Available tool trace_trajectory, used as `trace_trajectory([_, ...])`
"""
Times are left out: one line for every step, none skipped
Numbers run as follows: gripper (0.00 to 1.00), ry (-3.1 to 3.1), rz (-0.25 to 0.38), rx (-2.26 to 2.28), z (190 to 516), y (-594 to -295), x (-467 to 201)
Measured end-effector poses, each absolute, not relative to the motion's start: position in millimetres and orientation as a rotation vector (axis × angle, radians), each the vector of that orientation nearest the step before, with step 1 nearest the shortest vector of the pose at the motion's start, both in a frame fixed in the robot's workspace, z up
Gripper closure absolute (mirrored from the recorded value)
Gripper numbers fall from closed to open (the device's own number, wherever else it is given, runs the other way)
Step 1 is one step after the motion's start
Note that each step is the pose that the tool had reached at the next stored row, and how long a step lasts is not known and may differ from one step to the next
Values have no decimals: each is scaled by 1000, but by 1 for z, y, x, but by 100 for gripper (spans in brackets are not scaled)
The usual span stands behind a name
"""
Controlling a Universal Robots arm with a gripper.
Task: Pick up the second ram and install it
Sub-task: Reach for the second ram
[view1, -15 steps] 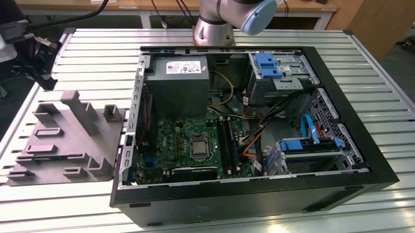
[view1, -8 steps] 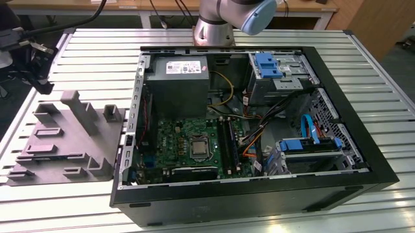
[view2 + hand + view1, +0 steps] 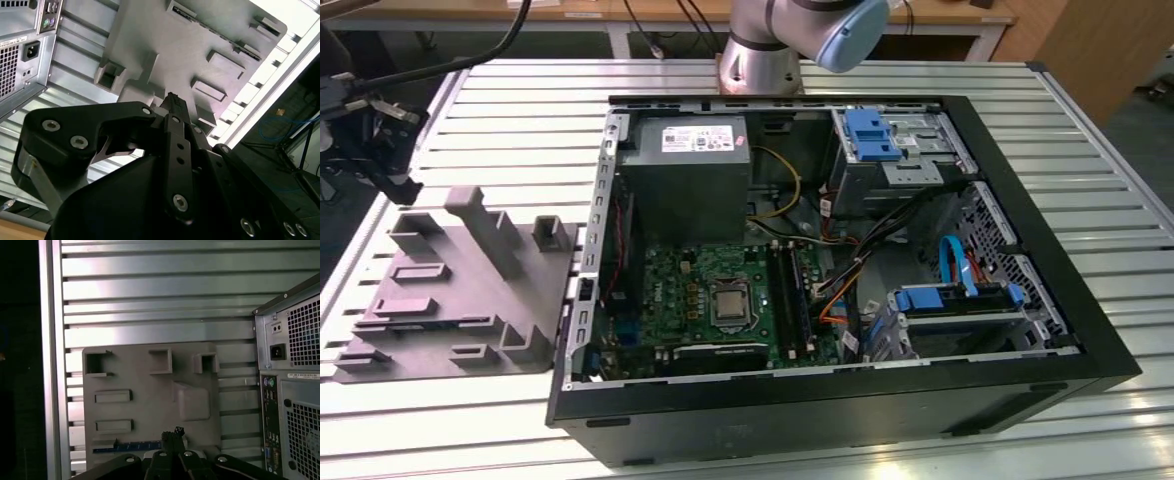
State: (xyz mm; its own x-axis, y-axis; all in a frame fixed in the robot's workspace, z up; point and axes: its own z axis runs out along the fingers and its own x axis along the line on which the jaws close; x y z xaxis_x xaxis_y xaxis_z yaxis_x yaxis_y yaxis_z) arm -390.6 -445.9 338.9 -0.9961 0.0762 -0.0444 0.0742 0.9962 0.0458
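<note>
**While the ram rests in its fixture: gripper at the stick's end**

Where the grey fixture (image 3: 454, 300) sits on the bench (image 3: 520, 110), at the exterior view's left of the open case (image 3: 787, 425), the ram (image 3: 131, 446) lies along one edge of it. In the first wrist view the ram shows as a thin blue-green strip. Whether it lies flat or stands on edge cannot be told. The gripper (image 3: 172, 432) hangs over the fixture, its tip just beside one end of the strip. The jaws appear to be together with nothing between them. Contact with the fixture cannot be judged. In the second wrist view the gripper (image 3: 172, 98) points at the fixture's face.

Handling, as a judgement: the ram is probably a light, stiff, thin board that cracks if bent and is vulnerable at its chips and contact edge. The safest hold is likely across its two broad faces near mid-length, so it hangs level and does not pivot. Its smooth surface offers little friction, so the grip should be firm but gentle.

Count: one ram, one fixture, one case, one gripper. In the first wrist view the fixture shows three open pockets (image 3: 160, 361) in a row and two low blocks (image 3: 113, 396).
</note>
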Motion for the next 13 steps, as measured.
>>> trace_trajectory([90,3093,68,116,338,-447,-392])
trace_trajectory([90,3093,68,116,337,-447,-393])
trace_trajectory([90,3093,68,116,336,-448,-394])
trace_trajectory([90,3093,68,117,335,-449,-395])
trace_trajectory([90,3092,68,117,334,-450,-396])
trace_trajectory([90,3092,68,117,333,-450,-397])
trace_trajectory([90,3093,68,117,332,-451,-398])
trace_trajectory([90,3093,68,117,331,-452,-398])
trace_trajectory([90,3093,68,117,329,-453,-399])
trace_trajectory([90,3092,69,117,328,-453,-400])
trace_trajectory([90,3092,68,117,327,-454,-401])
trace_trajectory([90,3092,68,117,326,-455,-402])
trace_trajectory([90,3093,68,117,325,-456,-403])
